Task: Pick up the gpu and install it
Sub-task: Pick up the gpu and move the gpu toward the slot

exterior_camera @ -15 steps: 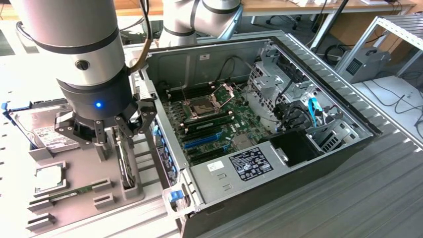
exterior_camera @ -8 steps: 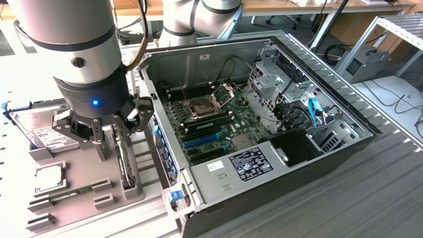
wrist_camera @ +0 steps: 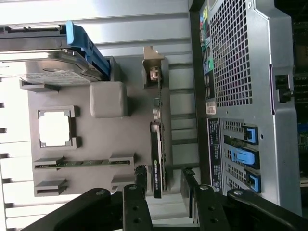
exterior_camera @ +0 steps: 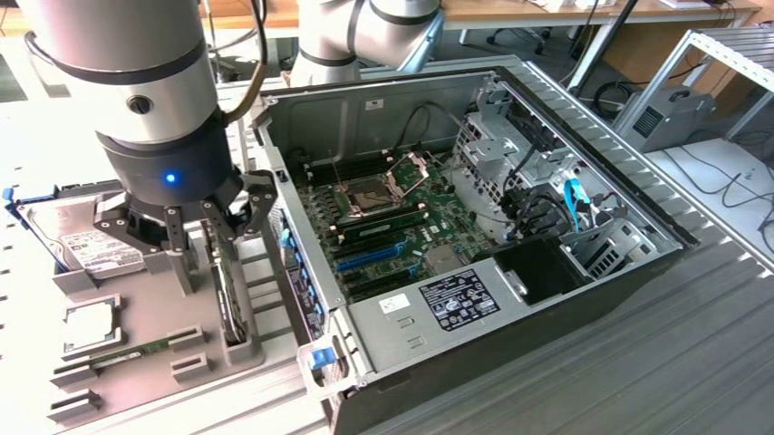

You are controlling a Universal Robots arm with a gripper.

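Item: gpu (wrist_camera: 157, 159), likely stiff, light, fragile, on edge in holder (wrist_camera: 96, 139). I am straddling its top edge, gripper (wrist_camera: 163, 171) jaws spread.

In the exterior view my arm (exterior_camera: 121, 82) and claw (exterior_camera: 216, 237) cover the top edge of the gpu (exterior_camera: 230, 301) and part of the hard drive (exterior_camera: 87, 246), whose label is too small to read. The computer case (exterior_camera: 400, 362) runs off the frame's lower edge. In the wrist view my claw (wrist_camera: 163, 175) is cropped by the frame. The gpu (wrist_camera: 157, 159) stands edge-on, both faces hidden, its lettering unreadable. The hard drive (wrist_camera: 43, 72) and computer case (wrist_camera: 240, 62) are cut off too.
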